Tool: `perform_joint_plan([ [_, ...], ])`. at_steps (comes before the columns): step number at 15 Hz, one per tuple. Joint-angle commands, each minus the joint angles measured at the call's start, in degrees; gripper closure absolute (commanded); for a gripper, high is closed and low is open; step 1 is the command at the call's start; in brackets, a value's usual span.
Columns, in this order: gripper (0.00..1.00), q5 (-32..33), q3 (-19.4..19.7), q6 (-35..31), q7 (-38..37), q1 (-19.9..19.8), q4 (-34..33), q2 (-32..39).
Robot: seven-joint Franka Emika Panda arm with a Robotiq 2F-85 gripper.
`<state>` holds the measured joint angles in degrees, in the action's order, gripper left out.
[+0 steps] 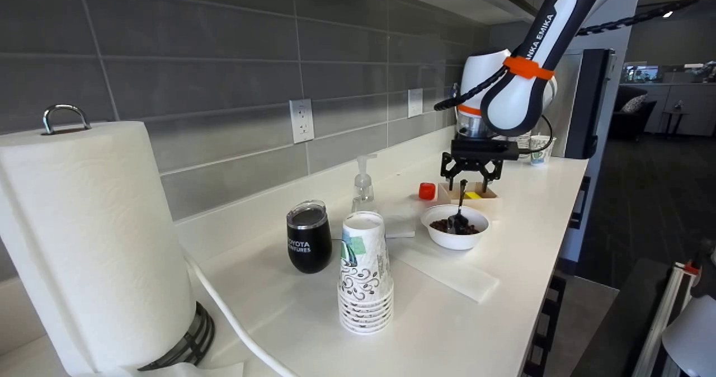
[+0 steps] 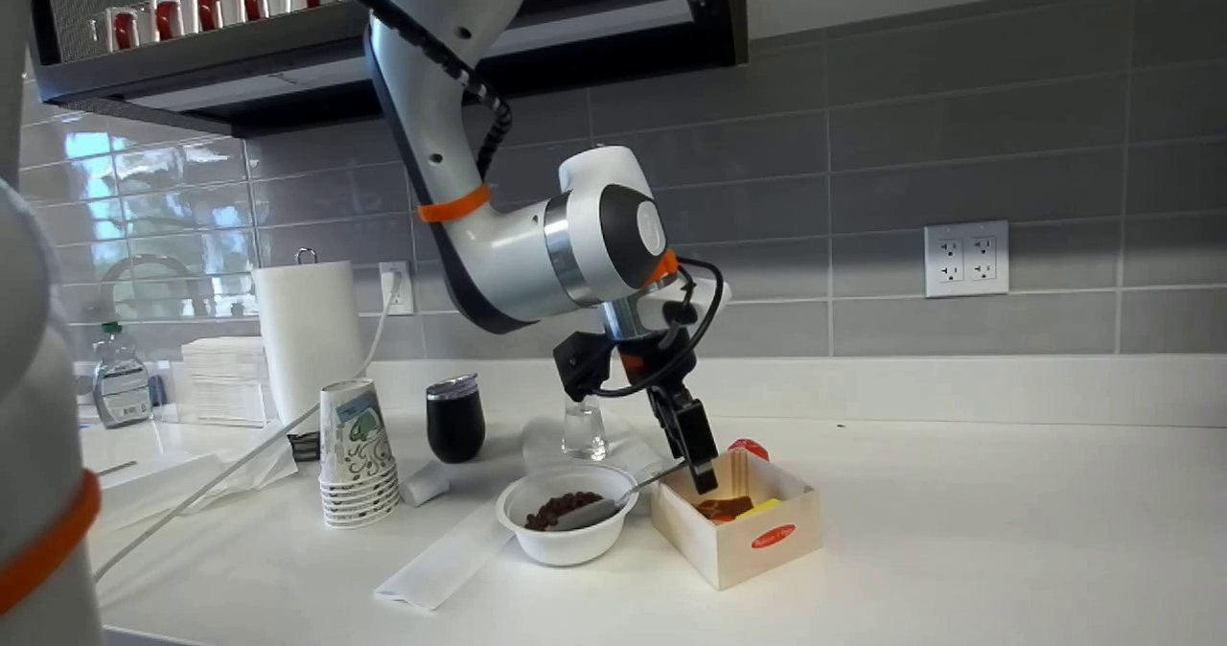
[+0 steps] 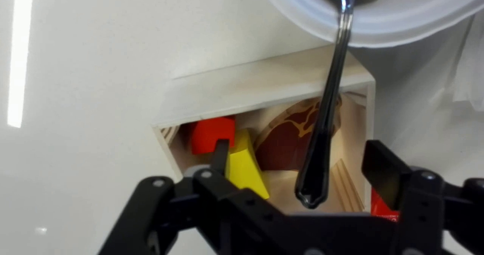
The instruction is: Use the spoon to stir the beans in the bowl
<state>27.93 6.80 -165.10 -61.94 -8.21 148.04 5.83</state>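
Note:
The white bowl (image 1: 454,244) stands on the counter with dark brown beans (image 1: 441,226) in it; both also show in the other views, the bowl (image 2: 566,552) and beans (image 2: 561,506), and the bowl rim (image 3: 385,33). The spoon (image 3: 328,111) looks dark, shiny metal. Its head rests in the beans, and its handle leans over the rim and above the wooden box. My gripper (image 3: 300,147) is open. The handle end lies between its two fingers in the wrist view, with a gap on both sides. In an exterior view the gripper (image 1: 467,188) is just above the handle's end.
A wooden box (image 2: 729,550) with red, yellow and brown pieces stands beside the bowl, under the gripper. A red object (image 1: 427,191) lies behind it. Stacked paper cups (image 1: 366,276), a black cup (image 1: 309,240), a pump bottle (image 1: 363,189) and a paper towel roll (image 1: 95,243) stand nearby.

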Motion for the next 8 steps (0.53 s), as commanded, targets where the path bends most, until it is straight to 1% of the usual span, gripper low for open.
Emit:
perform_joint_plan([
  [1,0.42,3.09,0.92,-1.96,-3.29,0.51,-1.51,2.24],
  [2,0.51,3.30,0.98,-2.08,-3.63,0.52,-1.58,2.50],
  [8,0.96,3.30,0.66,-1.65,-4.47,0.82,-2.68,2.54],
])
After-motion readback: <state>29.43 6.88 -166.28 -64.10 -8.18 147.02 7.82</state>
